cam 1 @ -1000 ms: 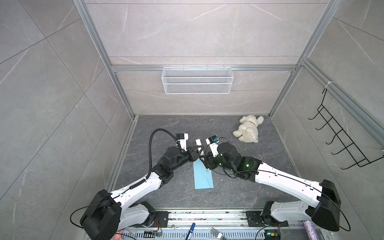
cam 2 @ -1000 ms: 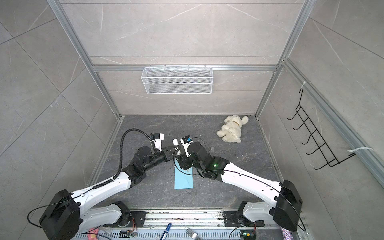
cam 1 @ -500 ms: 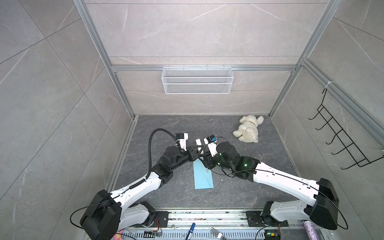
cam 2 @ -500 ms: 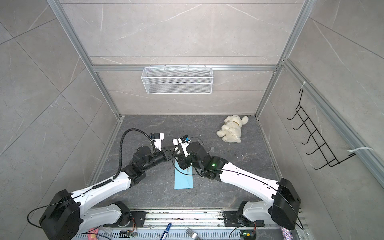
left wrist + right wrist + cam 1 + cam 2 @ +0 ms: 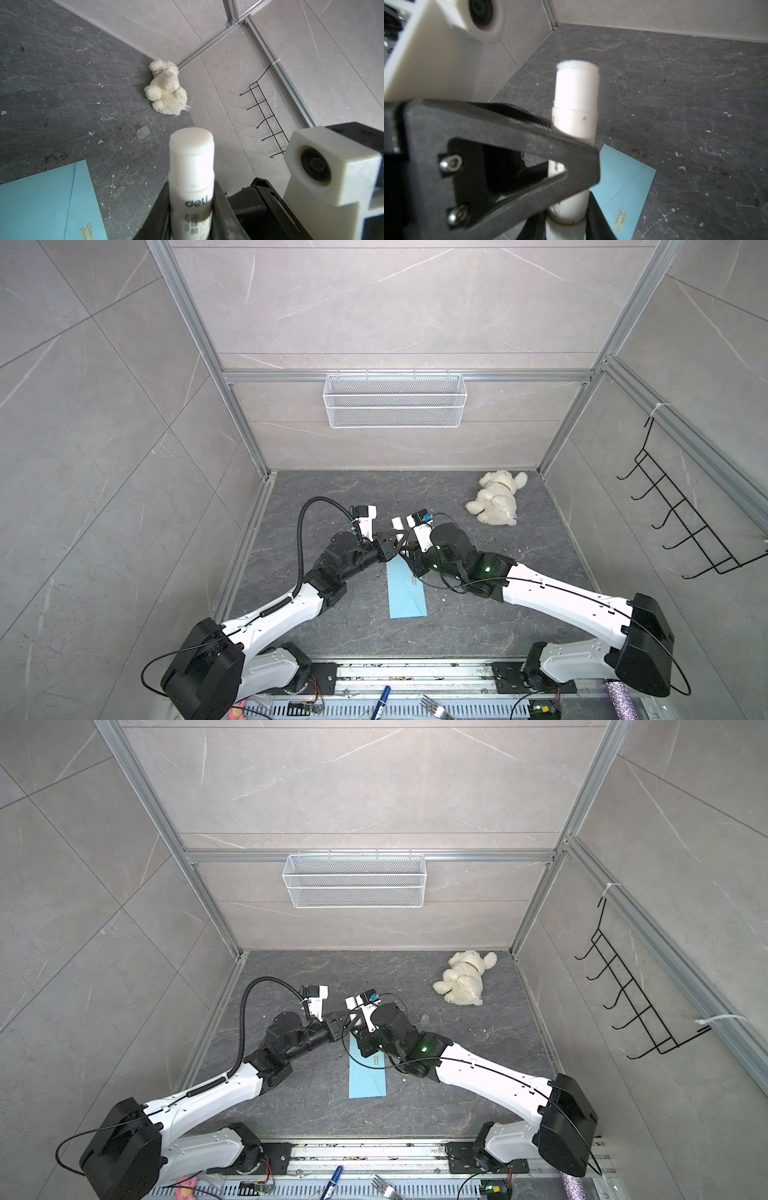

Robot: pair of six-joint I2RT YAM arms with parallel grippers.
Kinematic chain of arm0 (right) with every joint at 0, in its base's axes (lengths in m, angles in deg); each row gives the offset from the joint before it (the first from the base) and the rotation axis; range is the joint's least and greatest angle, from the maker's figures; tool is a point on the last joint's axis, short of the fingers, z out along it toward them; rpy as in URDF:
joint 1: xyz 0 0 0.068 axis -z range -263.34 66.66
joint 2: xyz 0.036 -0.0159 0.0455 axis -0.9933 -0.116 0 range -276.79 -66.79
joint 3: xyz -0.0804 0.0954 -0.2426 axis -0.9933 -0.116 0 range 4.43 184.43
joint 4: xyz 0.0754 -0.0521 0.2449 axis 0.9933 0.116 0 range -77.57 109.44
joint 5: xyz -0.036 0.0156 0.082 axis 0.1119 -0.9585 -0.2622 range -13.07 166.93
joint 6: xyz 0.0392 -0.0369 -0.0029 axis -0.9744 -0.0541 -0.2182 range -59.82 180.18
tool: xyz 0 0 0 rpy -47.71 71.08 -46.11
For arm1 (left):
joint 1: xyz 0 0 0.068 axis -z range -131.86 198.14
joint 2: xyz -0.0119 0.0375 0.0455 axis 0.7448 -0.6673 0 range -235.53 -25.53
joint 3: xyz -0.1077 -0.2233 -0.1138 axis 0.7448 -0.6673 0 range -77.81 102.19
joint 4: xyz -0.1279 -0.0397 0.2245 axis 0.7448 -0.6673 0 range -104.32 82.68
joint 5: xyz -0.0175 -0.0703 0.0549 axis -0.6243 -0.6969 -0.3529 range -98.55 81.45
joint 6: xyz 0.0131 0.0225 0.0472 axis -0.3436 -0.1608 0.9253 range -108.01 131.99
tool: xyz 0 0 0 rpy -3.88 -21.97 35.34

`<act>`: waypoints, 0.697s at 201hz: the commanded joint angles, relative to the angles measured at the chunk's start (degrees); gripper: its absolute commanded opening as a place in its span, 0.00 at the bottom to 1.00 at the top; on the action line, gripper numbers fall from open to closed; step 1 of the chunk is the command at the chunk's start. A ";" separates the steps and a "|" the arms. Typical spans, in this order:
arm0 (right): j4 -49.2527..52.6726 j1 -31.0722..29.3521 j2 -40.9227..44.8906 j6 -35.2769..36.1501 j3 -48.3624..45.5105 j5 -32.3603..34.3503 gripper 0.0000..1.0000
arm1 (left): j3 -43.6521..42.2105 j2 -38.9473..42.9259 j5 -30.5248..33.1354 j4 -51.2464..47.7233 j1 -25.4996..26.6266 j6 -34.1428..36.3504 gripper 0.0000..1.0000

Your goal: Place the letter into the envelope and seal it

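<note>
Left tool clamps barrel of uncapped glue stick. Right tool: fingers closed on stick's base. Envelope flat on counter, far end beneath tools. Letter not in view. Likely gluing flap: pin envelope, stroke lightly. Open room front and right; cap and plush bear near each other.

We read the brand "deli" in dark letters on the white glue stick, with Chinese characters, apparently "固体胶", beneath it. Gold print on the blue envelope was too small to read.
</note>
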 commanded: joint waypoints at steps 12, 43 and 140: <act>0.07 -0.03 0.44 1.32 0.19 1.16 0.10 | 0.43 2.16 -0.48 0.73 -0.04 2.73 0.22; 0.23 0.73 1.97 2.44 -0.86 -2.90 0.06 | 0.11 5.34 -2.67 -0.47 -1.77 7.26 0.48; -4.84 6.39 7.61 1.24 -5.15 -19.26 0.02 | -6.35 10.69 -16.88 10.98 -9.34 10.83 0.79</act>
